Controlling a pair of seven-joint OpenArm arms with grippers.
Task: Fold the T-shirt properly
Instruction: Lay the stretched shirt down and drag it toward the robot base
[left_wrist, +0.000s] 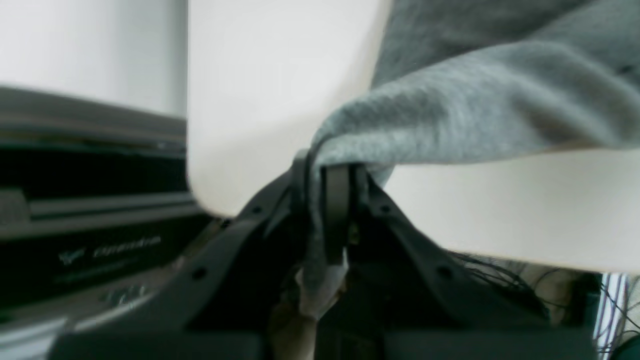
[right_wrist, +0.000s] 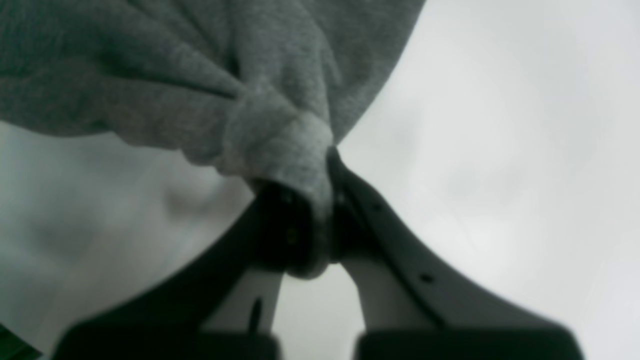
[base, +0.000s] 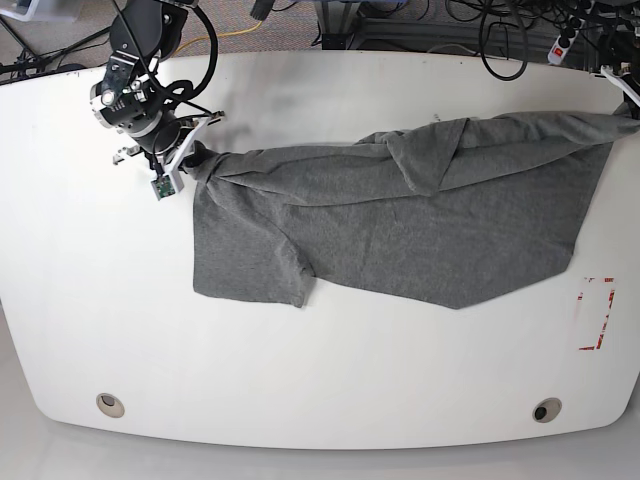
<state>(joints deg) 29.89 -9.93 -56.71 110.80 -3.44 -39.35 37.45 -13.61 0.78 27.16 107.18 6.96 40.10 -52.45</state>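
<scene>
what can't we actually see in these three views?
- Base: left gripper cut off by the right edge; jaws unseen there.
- Base: right gripper tips hidden by bunched T-shirt.
- Left wrist: blurred; lettering on the dark equipment unreadable.
- Right wrist: soft focus; cloth fills the jaws, so which part of the shirt is pinched is unclear.
- All views: the shirt's underside and folded-under layers.

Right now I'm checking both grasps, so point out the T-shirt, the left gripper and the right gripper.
T-shirt (base: 400, 235), base view, flat middle of the grey cloth.
left gripper (left_wrist: 334, 172), left wrist view, fingertips pinching a bunched edge.
right gripper (right_wrist: 312, 195), right wrist view, fingertips clamped on gathered cloth.
</scene>
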